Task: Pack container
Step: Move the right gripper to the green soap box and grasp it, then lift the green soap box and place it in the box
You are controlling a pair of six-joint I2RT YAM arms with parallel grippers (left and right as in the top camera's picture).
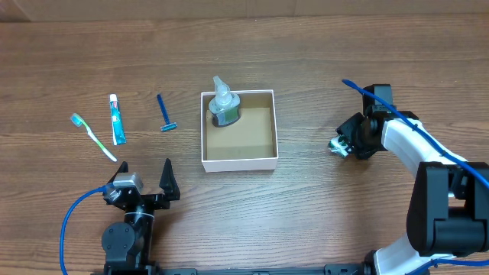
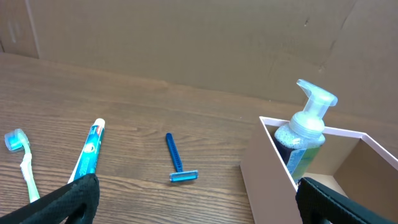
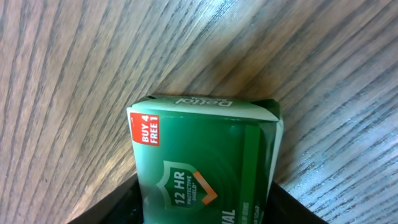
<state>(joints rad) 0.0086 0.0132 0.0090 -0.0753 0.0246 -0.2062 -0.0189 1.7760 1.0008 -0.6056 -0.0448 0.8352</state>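
Container [image 1: 238, 162] sits mid-table, a pump bottle [image 1: 224, 105] standing in its far-left corner. Right gripper [image 1: 341, 145], well to its right, clamps a green soap box [image 3: 205, 162]; left gripper [image 1: 145, 174] hangs jaws wide near toothbrush [image 1: 93, 136], toothpaste [image 1: 116, 120] and razor [image 1: 165, 114].

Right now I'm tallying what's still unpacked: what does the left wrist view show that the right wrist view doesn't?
Only the left wrist: the toothbrush, toothpaste tube and blue razor lying on the table, plus the container with the pump bottle standing in its corner. Only the right wrist: a green box gripped between the right gripper's fingers. Both: the wood-grain table.
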